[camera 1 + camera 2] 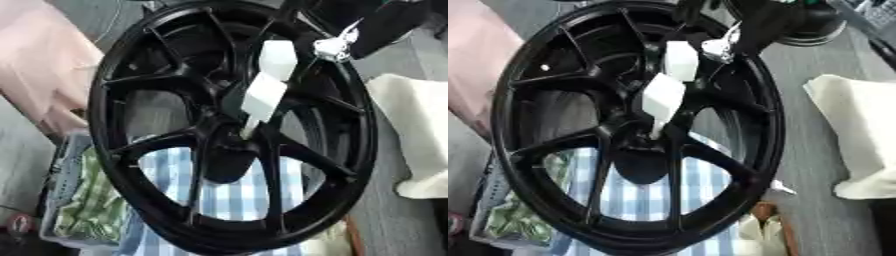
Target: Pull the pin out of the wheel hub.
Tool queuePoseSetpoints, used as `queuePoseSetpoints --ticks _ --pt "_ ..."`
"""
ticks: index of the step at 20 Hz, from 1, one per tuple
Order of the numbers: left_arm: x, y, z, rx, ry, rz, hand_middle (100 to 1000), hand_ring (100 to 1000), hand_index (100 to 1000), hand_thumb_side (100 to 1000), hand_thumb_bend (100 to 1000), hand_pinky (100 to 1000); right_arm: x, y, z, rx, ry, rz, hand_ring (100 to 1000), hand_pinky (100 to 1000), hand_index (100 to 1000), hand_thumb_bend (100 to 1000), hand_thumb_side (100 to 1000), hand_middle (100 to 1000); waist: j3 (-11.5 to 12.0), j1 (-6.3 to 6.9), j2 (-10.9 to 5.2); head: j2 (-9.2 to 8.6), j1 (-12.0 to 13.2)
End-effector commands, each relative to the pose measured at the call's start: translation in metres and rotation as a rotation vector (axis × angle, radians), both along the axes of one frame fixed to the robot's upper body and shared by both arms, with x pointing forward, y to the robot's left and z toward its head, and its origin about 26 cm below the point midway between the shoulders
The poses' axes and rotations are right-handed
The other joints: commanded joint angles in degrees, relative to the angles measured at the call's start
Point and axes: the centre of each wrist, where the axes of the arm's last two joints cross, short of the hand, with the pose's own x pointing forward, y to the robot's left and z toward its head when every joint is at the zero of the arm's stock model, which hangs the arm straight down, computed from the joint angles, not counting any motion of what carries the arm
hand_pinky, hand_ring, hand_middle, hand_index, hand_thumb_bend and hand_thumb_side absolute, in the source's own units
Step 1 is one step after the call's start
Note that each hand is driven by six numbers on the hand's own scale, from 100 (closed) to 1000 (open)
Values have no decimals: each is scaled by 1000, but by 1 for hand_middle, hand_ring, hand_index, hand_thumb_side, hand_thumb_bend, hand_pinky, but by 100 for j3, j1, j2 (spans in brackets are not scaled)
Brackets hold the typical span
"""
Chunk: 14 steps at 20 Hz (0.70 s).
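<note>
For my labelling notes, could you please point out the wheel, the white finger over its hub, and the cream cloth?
wheel [131, 55], left eye view, on a spoke.
white finger [264, 95], left eye view, mid-segment.
cream cloth [855, 120], right eye view, its middle.

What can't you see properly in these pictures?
- Pin: in the left eye view the black wheel hub is dark. The white jointed piece reaching it may be pin or hand, unclear.
- Right hand: black against the black spoked wheel and cut off by the top edge, so its grip is unclear.
- Left hand: in no view.
- Blue checked cloth: mostly hidden behind the spokes.
</note>
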Motion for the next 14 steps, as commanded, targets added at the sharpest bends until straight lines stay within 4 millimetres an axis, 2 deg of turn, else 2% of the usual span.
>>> queuePoseSetpoints --ticks 1,7,10,14 --pt "-4 2 17 33 -32 5 591 730 708 691 225 754 -3 -3 10 1 -12 7 895 860 880 100 607 760 0 53 -147 37 32" --pt "-4 2 17 33 -30 3 592 730 708 691 226 754 -7 -4 9 4 -8 15 892 859 879 100 611 759 -3 51 -149 26 51" --pt "-4 1 17 32 -31 0 594 730 708 691 227 755 -14 -5 6 16 -5 37 890 858 879 100 632 758 6 53 -153 3 153" --pt "-4 1 16 32 -30 -3 594 731 708 692 227 756 -22 -3 6 24 4 50 889 857 880 100 646 758 -2 42 -154 19 151"
